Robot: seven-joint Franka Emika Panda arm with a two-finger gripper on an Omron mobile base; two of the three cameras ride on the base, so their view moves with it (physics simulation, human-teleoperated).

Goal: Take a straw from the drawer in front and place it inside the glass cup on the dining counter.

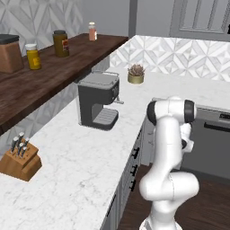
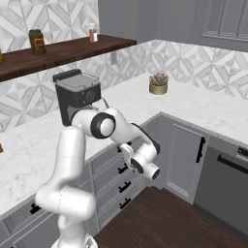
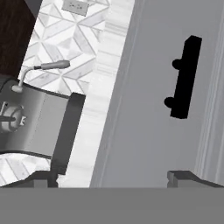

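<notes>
Landmark: coffee machine (image 2: 77,97), dark grey, standing on white marble counter (image 1: 85,157).

- Gripper (image 3: 113,177): both dark tips apart, jaws wide, nothing betw. them. In hand view it faces a flat grey drawer front (image 3: 148,109) below the counter edge, just past the machine's side.
- Drawer: shut; black bar handle (image 3: 186,78) on its front, clear of the fingertips. In right base view the hand is level w/ the top drawers of the grey cabinet run, below & right of the machine.
- Straw, glass cup: can't tell where.
- Succulent in gold pot (image 1: 135,74): on counter, well behind machine, near tiled wall.
- Knife block (image 1: 20,159): wood, on counter, well apart from machine, near side.
- Wood shelf (image 1: 40,76) above machine: jars (image 1: 60,43), small bottle (image 1: 92,31).
- Dishwasher front (image 2: 227,193): far right of machine, past corner.
</notes>
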